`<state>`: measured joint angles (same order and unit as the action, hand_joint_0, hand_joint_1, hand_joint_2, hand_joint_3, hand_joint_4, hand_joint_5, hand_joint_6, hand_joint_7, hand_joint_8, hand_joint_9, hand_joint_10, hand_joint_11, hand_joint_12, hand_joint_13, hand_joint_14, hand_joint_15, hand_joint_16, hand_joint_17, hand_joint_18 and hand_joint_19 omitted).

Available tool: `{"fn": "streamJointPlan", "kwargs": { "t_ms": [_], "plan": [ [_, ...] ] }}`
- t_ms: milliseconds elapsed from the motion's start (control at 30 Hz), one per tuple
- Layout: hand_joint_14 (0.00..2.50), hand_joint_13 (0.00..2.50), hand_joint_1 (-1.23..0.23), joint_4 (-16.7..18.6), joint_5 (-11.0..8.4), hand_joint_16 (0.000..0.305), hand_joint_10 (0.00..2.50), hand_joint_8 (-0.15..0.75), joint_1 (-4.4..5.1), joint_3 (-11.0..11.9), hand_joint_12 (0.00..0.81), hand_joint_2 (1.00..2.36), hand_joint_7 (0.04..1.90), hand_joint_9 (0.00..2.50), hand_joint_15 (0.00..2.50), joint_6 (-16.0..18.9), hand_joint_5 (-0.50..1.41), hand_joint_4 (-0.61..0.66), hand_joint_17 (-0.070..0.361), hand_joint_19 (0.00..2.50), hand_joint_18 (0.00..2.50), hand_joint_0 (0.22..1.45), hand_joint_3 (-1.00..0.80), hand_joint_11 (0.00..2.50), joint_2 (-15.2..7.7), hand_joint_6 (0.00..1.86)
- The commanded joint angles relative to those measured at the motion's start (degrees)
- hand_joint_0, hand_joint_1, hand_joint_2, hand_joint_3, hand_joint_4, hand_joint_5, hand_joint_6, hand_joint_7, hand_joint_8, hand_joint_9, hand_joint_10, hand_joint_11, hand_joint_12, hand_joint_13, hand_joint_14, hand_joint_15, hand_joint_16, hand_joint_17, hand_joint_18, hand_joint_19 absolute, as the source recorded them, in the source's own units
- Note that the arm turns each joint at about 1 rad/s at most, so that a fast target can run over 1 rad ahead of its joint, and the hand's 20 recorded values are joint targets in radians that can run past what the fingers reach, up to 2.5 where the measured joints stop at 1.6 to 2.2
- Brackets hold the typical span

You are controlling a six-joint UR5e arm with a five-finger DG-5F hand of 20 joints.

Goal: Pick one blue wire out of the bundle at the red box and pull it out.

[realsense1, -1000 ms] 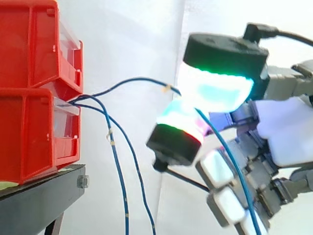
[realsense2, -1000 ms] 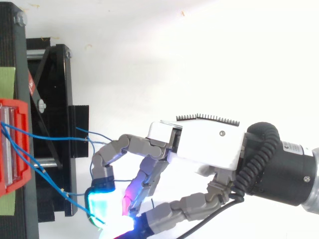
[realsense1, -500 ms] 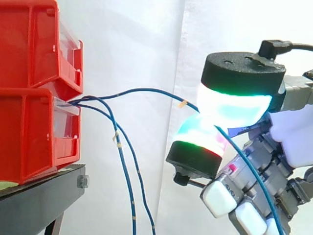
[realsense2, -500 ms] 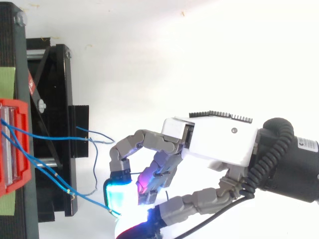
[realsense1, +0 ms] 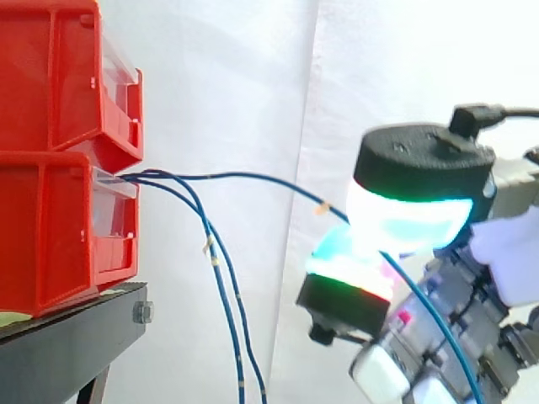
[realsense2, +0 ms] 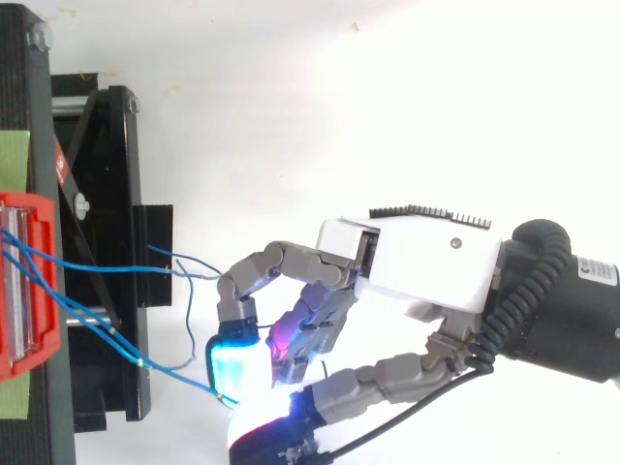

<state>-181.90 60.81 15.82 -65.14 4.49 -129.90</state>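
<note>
Red bins (realsense1: 50, 168) stacked on black stand (realsense1: 59, 337); hand (realsense2: 417, 271) well clear of them, glowing pads (realsense1: 408, 223) clamped together on one blue wire (realsense1: 253, 176) stretched out from lower bin's front; two loose wires (realsense1: 209, 244) drooping from same opening, just below it.

hand (realsense2: 426, 266): reaches in from the right edge, white palm housing, fingers curled toward the left.
fingers (realsense2: 232, 360): a cyan-glowing pad and a blue-white one below it pinch one blue wire; a magenta pad sits just beside.
blue wire (realsense2: 179, 380): runs almost straight from the red box, down and right across the black stand, to the pinch.
other blue wires (realsense2: 107, 268): leave the same box, one ending near the upper finger.
red box (realsense2: 46, 223): at the left edge.
black stand (realsense2: 19, 116): under and beside the box.
</note>
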Motion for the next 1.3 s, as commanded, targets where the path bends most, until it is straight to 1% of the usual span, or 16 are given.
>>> {"fn": "streamJointPlan", "kwargs": {
  "t_ms": [0, 33, 67, 133, 200, 233, 267, 333, 400, 467, 500, 600, 767, 867, 933, 1267],
  "plan": [
    [0.01, 1.02, -0.95, 0.4, 0.01, 0.063, 0.0, 0.407, 0.0, -3.7, 0.483, 1.0, 1.13, 1.04, 0.38, 0.0, -0.02, -0.11, 0.142, 0.33, 1.04, 0.62, -0.04, 0.1, 0.0, 0.89],
    [0.01, 1.02, -0.95, 0.8, 0.01, 0.063, 0.0, 0.407, 0.0, -6.6, 0.483, 1.0, 1.13, 1.05, 0.39, 0.0, -0.02, -0.1, 0.142, 0.33, 1.04, 0.62, -0.04, 0.1, 0.0, 0.89],
    [0.01, 1.02, -0.95, 0.9, 0.01, 0.063, 0.0, 0.405, 0.09, -7.7, 0.481, 1.0, 1.13, 1.05, 0.39, 0.0, -0.02, -0.11, 0.142, 0.33, 1.04, 0.62, -0.03, 0.11, 0.0, 0.89],
    [0.01, 1.02, -0.95, 1.7, 0.01, 0.063, 0.0, 0.406, 0.0, -12.2, 0.482, 1.0, 1.14, 1.05, 0.39, 0.0, -0.02, -0.1, 0.142, 0.33, 1.04, 0.62, -0.04, 0.11, 0.0, 0.89],
    [0.01, 1.02, -0.95, 2.3, 0.01, 0.063, 0.0, 0.406, 0.09, -15.0, 0.481, 1.0, 1.14, 1.05, 0.4, 0.0, -0.02, -0.1, 0.142, 0.33, 1.04, 0.62, -0.04, 0.11, 0.0, 0.89],
    [0.01, 1.02, -0.95, 3.3, 0.01, 0.063, 0.0, 0.405, 0.0, -18.4, 0.484, 1.0, 1.14, 1.05, 0.39, 0.0, -0.02, -0.1, 0.142, 0.33, 1.04, 0.62, -0.04, 0.12, 0.0, 0.88],
    [0.01, 1.02, -0.95, 3.7, 0.01, 0.063, 0.0, 0.405, 0.0, -19.7, 0.483, 1.0, 1.14, 1.05, 0.39, 0.0, -0.02, -0.1, 0.142, 0.33, 1.04, 0.62, -0.03, 0.12, 0.0, 0.88],
    [0.01, 1.02, -0.95, 5.9, 0.01, 0.063, 0.0, 0.407, 0.0, -24.2, 0.482, 1.0, 1.14, 1.06, 0.4, -0.1, -0.02, -0.1, 0.141, 0.33, 1.04, 0.62, -0.04, 0.13, 0.0, 0.88],
    [0.01, 1.02, -0.95, 8.9, 0.01, 0.063, 0.0, 0.405, 0.0, -27.3, 0.486, 1.0, 1.14, 1.06, 0.4, 0.0, -0.02, -0.1, 0.142, 0.32, 1.04, 0.62, -0.04, 0.13, 0.0, 0.88],
    [0.01, 1.02, -0.95, 11.4, 0.01, 0.063, 0.0, 0.406, 0.0, -28.0, 0.481, 1.0, 1.15, 1.06, 0.39, 0.0, -0.02, -0.1, 0.141, 0.33, 1.04, 0.62, -0.04, 0.13, -0.1, 0.88],
    [0.01, 1.03, -0.95, 11.4, 0.01, 0.063, 0.0, 0.406, 0.0, -28.0, 0.48, 1.0, 1.14, 1.06, 0.39, 0.0, -0.02, -0.1, 0.141, 0.32, 1.04, 0.62, -0.04, 0.13, -0.1, 0.88],
    [0.01, 1.03, -0.95, 15.2, 0.01, 0.063, 0.0, 0.403, 0.09, -27.7, 0.482, 1.0, 1.14, 1.06, 0.39, 0.0, -0.02, -0.1, 0.141, 0.33, 1.04, 0.62, -0.04, 0.13, 0.0, 0.88],
    [0.01, 1.03, -0.95, 25.0, 0.01, 0.062, 0.0, 0.403, 0.17, -27.8, 0.478, 1.0, 1.15, 1.06, 0.39, 0.0, -0.02, -0.1, 0.14, 0.33, 1.05, 0.62, -0.04, 0.13, 0.0, 0.88],
    [0.01, 1.03, -0.95, 26.6, 0.01, 0.062, 0.0, 0.4, 0.17, -27.8, 0.477, 1.0, 1.14, 1.07, 0.39, 0.0, -0.02, -0.1, 0.14, 0.33, 1.05, 0.62, -0.04, 0.13, 0.0, 0.88],
    [0.01, 1.03, -0.95, 29.3, 0.01, 0.062, 0.0, 0.399, 0.17, -27.8, 0.475, 1.0, 1.15, 1.07, 0.4, 0.0, -0.02, -0.1, 0.14, 0.33, 1.05, 0.62, -0.05, 0.13, 0.0, 0.88],
    [0.01, 1.04, -0.95, 30.5, 0.01, 0.062, 0.0, 0.396, 0.35, -27.7, 0.475, 1.0, 1.14, 1.08, 0.4, 0.0, -0.02, -0.09, 0.139, 0.33, 1.06, 0.62, -0.04, 0.14, 0.0, 0.88]
  ]
}}
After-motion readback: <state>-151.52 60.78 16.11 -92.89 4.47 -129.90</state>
